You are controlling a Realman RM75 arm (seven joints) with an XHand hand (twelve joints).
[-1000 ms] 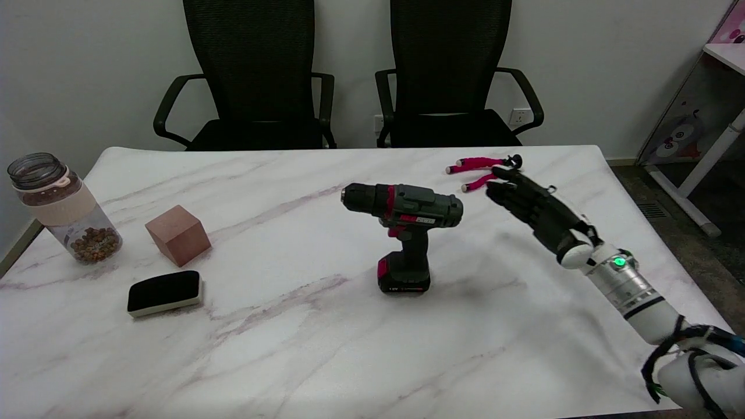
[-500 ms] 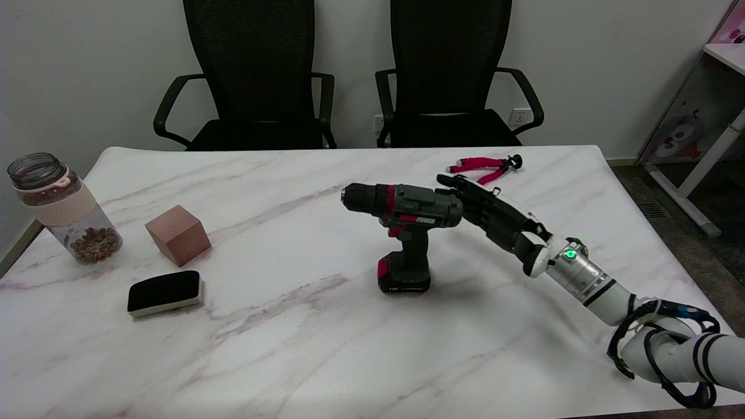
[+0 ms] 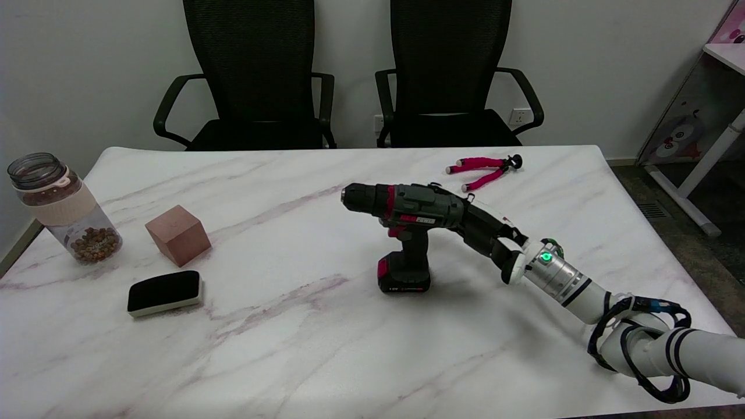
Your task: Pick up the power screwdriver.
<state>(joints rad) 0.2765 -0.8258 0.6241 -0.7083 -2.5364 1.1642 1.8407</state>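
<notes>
Power screwdriver (image 3: pixel 407 224) standing upright on its battery base at centre frame on the desk (image 3: pixel 291 349), body axis horizontal with chuck pointing left; the right hand (image 3: pixel 477 224) meets its rear end from the right, finger closure not discernible.

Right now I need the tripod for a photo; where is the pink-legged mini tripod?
In the head view, the pink-legged mini tripod lies at the marble table's far right, beyond the dark grey power screwdriver.
</notes>
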